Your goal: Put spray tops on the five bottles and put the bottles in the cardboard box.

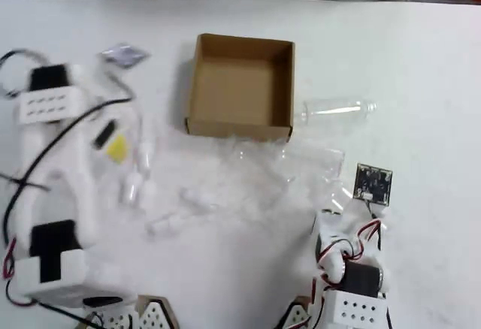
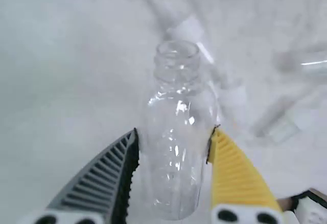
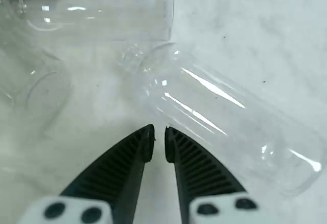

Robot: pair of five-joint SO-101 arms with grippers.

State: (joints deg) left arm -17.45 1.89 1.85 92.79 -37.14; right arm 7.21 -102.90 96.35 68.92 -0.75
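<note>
Cardboard box (image 1: 239,128): open-topped, mid-table (image 1: 421,58); lone bottle (image 1: 338,111) lies by its right wall.
Left claw (image 2: 173,132): clamped on uncapped bottle (image 2: 176,101).
Right claw (image 3: 159,137): nearly together, low beside toppled bottle (image 3: 230,132).

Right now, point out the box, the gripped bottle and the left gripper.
box (image 1: 239,128), high view, front wall.
bottle (image 2: 176,109), left wrist view, its body.
left gripper (image 2: 174,132), left wrist view, between fingertips.
</note>
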